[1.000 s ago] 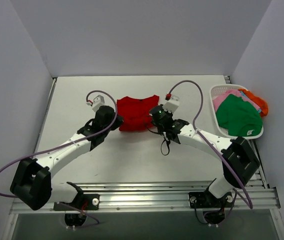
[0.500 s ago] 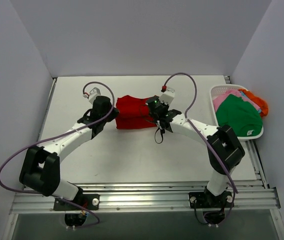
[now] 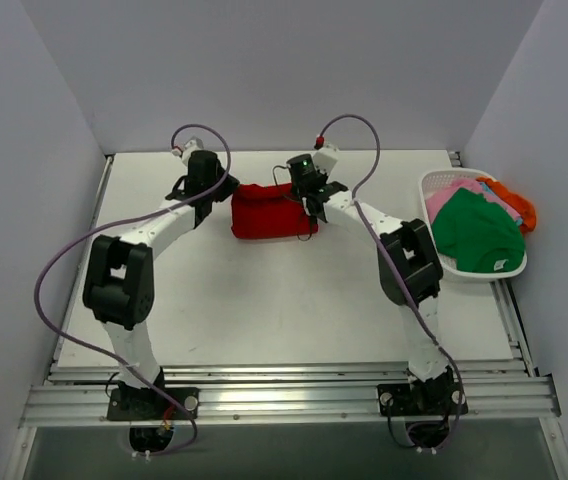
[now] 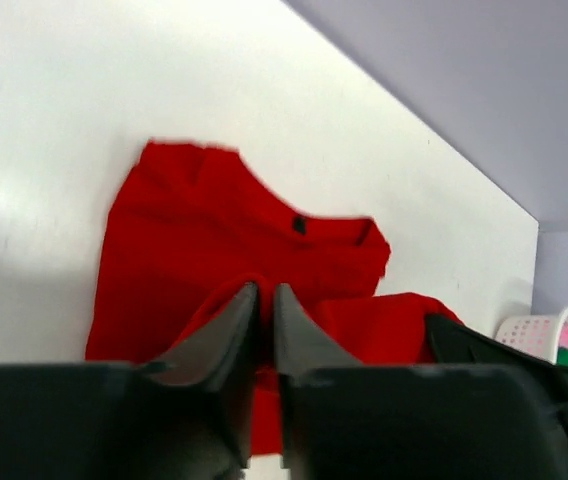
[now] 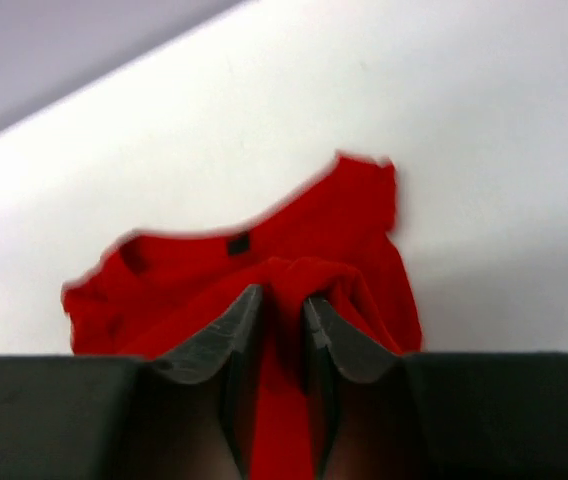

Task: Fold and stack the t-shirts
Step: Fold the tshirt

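Top view: the red t-shirt (image 3: 264,215) lies toward the bench's (image 3: 264,300) twelve o'clock edge, doubled into a band. The left pincer (image 3: 226,194) is at its nine o'clock end and the right pincer (image 3: 307,200) at three, probably so the fold lands square.

Left wrist: the pincer is nearly closed, pinching red cloth.

Right wrist: the pincer is clamped on a red fold, with the collar at twelve.

Bright, even light; wrist views blur the red t-shirt (image 4: 214,250).
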